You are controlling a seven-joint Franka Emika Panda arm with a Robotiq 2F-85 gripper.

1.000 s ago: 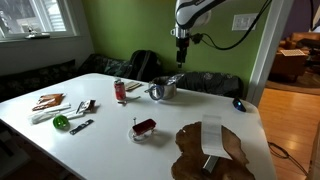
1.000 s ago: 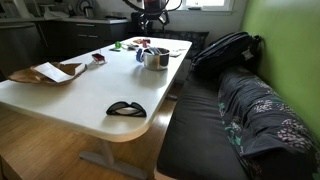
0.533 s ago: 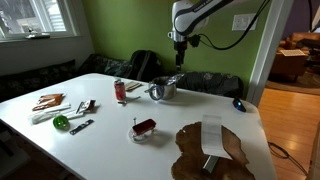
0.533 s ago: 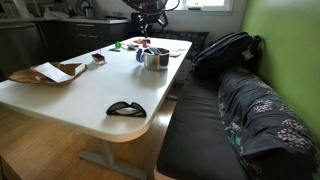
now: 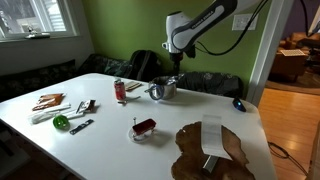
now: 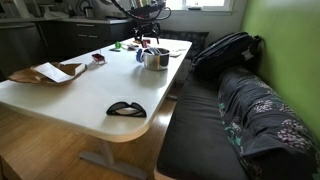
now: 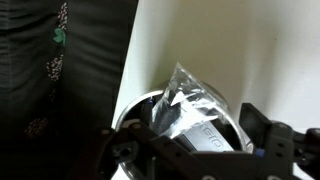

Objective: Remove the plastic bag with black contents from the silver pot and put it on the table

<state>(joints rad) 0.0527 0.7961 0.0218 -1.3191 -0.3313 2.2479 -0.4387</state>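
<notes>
- One white table [image 5: 105, 145] fills most of the room, with a dark bench running along one long side.
- One robot arm [image 5: 205, 20] reaches in from above the far end of the table.
- One black backpack [image 6: 225, 50] sits on the bench, against the green wall.
- One brown wooden board [image 5: 200, 162] lies at the near end of the table, with one sheet of white paper [image 5: 212, 135] on it.
- One silver pot [image 5: 165, 90] stands upright near the table's far edge (the only pot I can count).
- One gripper [image 5: 177, 57] hangs straight above the pot, clear of its rim. In the wrist view its two fingers [image 7: 268, 130] are spread wide, one to each side, with nothing clamped between them.
- One plastic bag [image 7: 195, 105], clear and crinkled with something dark inside, sits in the pot and pokes up past the rim.
- A small dark red block stands on a clear round base on the table, well apart from the pot.
- One red can [image 5: 120, 91] stands upright, near the pot.
- One green ball [image 5: 61, 122] rests among a few small tools (too small to tell which).
</notes>
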